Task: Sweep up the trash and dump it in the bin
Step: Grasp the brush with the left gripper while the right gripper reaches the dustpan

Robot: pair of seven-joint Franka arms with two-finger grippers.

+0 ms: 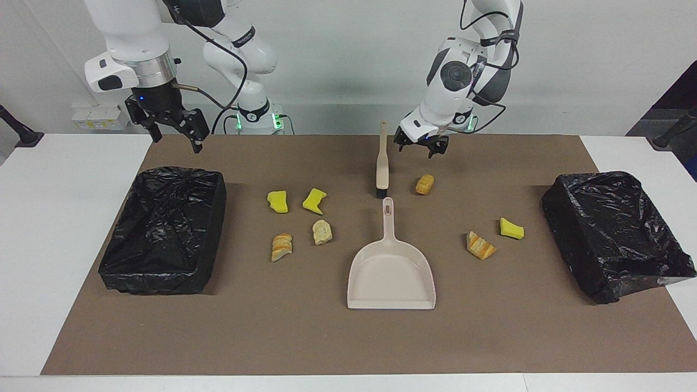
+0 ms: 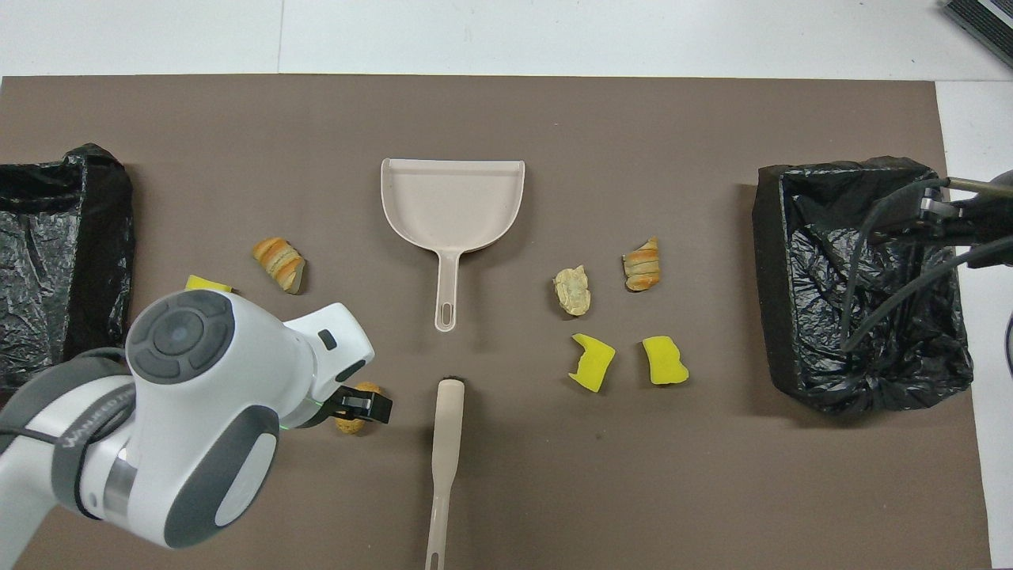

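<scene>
step: tool pickup, nothing swept | left gripper jaws released, empty, over mat beside brush handle | right gripper released, waiting above bin | trash scattered on counter around dustpan | next: likely descend, centre on brush handle, clench.

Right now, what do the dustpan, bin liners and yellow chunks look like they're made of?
Dustpan: probably moulded plastic; smooth, beige, matte, one-piece with a hanging hole in the handle.
Bin liners: thin black plastic film; crinkled and glossy.
Yellow chunks: look like foam or sponge; dull, with rough torn edges.
</scene>
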